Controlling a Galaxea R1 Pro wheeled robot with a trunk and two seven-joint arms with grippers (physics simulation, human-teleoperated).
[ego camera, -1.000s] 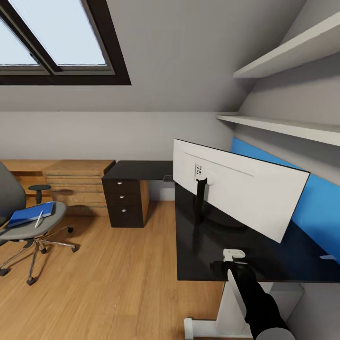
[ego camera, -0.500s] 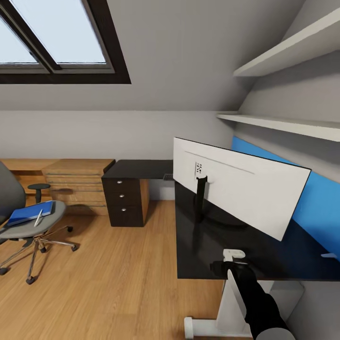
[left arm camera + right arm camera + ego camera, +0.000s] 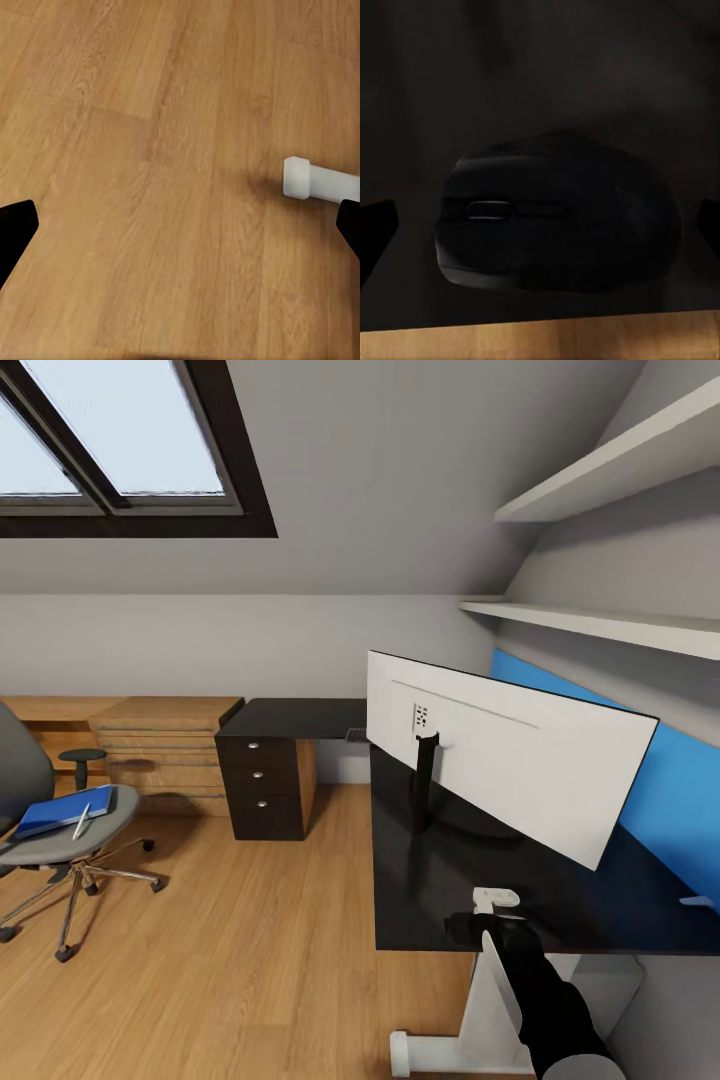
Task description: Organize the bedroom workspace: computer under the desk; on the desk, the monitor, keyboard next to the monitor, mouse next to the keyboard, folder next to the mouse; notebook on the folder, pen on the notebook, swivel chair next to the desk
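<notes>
Hardly anything has moved since a second ago: only a slight camera drift. The right hand [image 3: 497, 920] still hovers, fingers apart, over the mouse [image 3: 556, 214] at the worktop's [image 3: 440, 880] near edge; the folder [image 3: 65, 810] waits on the swivel chair [image 3: 60, 840] at 9 o'clock. Left hand [image 3: 180, 240] apart, empty.

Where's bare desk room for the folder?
The desk is bare between the monitor stand's base and the near edge, left of the right gripper. Crowded at that edge: the mouse sits between the open fingers.
</notes>
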